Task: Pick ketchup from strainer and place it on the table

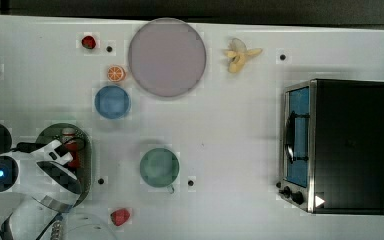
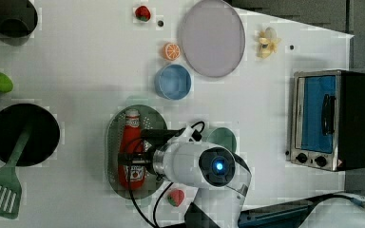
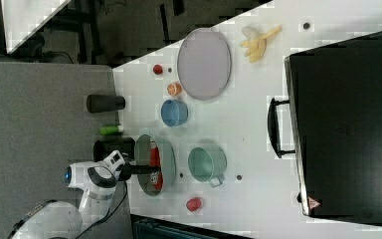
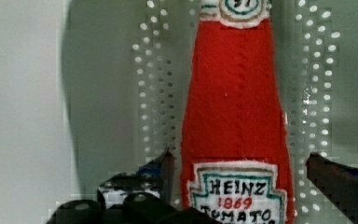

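A: Wrist view has the ketchup (image 4: 235, 107) lying in the strainer (image 4: 154, 93), its cap end cut off at the frame edge.

B: And the gripper (image 4: 240, 175)?

A: Spread wide, one finger either side of the label, apparently not touching. From the top view, the arm (image 1: 40, 172) hides most of the bottle in the strainer.

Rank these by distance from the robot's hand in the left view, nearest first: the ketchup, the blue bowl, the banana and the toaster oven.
From the hand:
1. Ketchup, directly beneath it in the strainer.
2. Blue bowl, above, toward the left view's right.
3. Banana, upper right.
4. Toaster oven, far right.
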Motion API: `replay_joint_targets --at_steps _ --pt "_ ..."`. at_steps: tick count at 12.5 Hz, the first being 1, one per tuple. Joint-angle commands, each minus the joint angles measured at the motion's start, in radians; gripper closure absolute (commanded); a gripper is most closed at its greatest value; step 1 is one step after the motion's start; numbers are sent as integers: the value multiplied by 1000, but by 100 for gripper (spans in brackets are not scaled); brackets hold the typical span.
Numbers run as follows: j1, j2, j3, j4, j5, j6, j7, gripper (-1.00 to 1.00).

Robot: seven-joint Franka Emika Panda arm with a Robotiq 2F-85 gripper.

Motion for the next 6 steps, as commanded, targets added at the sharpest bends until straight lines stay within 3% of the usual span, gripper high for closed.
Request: replay_joint_targets --at_steps 1,4,6 --pt "30 32 -30 36 -26 8 58 -91" --pt "43 36 -38 41 -28 22 58 -21" --pt "34 3 -24 35 -24 -18 58 -21"
